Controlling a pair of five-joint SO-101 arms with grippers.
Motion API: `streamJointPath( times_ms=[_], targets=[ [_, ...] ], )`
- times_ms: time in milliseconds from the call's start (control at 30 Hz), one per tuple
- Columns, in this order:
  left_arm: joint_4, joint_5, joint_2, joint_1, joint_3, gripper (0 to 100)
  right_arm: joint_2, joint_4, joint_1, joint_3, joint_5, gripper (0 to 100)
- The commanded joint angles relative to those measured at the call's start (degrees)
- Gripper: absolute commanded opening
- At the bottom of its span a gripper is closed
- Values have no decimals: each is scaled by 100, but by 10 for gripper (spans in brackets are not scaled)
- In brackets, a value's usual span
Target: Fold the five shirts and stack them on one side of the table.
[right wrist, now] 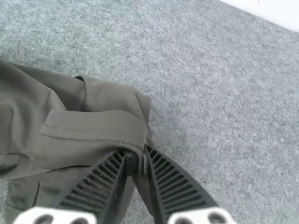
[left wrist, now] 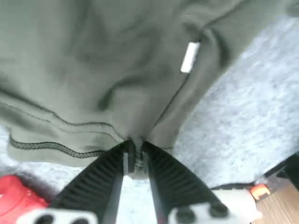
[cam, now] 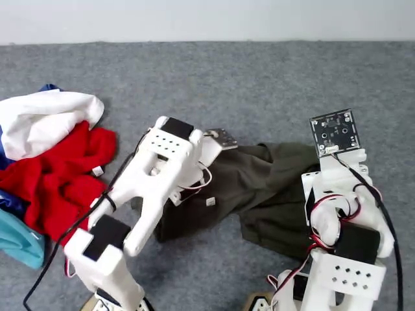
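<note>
Step in hand, by my reading: the first fold, or the spreading-out before it. The dark olive-green cotton shirt (cam: pixel 259 188) lies rumpled in the middle of the grey felt-covered table (cam: pixel 259 84), between the two arms. No folded stack is started.

Left gripper (left wrist: pixel 134 157): jaws closed to a narrow slit, with the stitched hem of the olive shirt pinched between them. Right gripper (right wrist: pixel 136 161): the same, clamped on a folded-over seamed edge at the shirt's far side.

Waiting garments are heaped at the table's left edge, only a narrow gap from the olive shirt:
- crumpled white shirt (cam: pixel 45 120) on top
- bright red shirt (cam: pixel 65 175) below it
- teal shirt (cam: pixel 19 240) at the near edge
- a sliver of blue cloth (cam: pixel 47 87) behind the white

Next move, as a judgement: with both pinches set, the arms need to lift together and draw apart so the cloth goes taut and flat before any edge is carried over. Uneven pull risks dragging the shirt into a bunch or slipping one pinch.

View comparison: the high view gives the layout and the heap, but the arm bodies cover both pinch points. The wrist views settle the grasp. The left wrist view also shows a small white label (left wrist: pixel 189 57) on a seam.
</note>
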Motion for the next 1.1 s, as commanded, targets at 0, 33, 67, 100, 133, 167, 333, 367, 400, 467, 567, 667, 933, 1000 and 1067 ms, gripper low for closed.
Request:
streamJointPath(
  times_ms=[0,33,67,100,133,167,333,367,400,467,567,667,933,1000,1067],
  targets=[
    [185,273,-1081,255,-224,15,-92,40,13,-26,-44,10],
    [185,334,-1468,273,-242,15,-92,40,13,-26,-44,10],
    [185,352,-1864,264,-277,15,-92,40,13,-26,-44,10],
    [185,334,-2251,202,-295,15,-92,40,13,-26,-44,10],
    [167,334,-2611,79,-295,15,-92,40,13,-26,-44,10],
    [158,325,-2884,-97,-286,16,-92,40,13,-26,-44,10],
    [167,360,-4167,-571,-593,16,-92,40,13,-26,-44,10],
    [141,325,-4422,-589,-646,16,-92,40,13,-26,-53,10],
    [62,308,-4624,-607,-620,16,-92,40,13,-26,-53,10],
    [-70,158,-4738,-738,-426,16,-92,40,13,-26,-53,10],
    [167,114,-4879,-554,-558,16,-92,101,13,-26,-44,10],
    [-246,-9,-4695,-1090,-31,16,-101,145,13,-26,-35,10],
    [-413,598,-4484,-1521,-558,16,-75,154,13,-1134,-62,9],
    [-404,826,-4492,-1574,-1182,16,-40,189,13,-1908,-70,9],
    [-404,1046,-4448,-1811,-1727,16,40,224,13,-2629,-176,9]
  ],
)
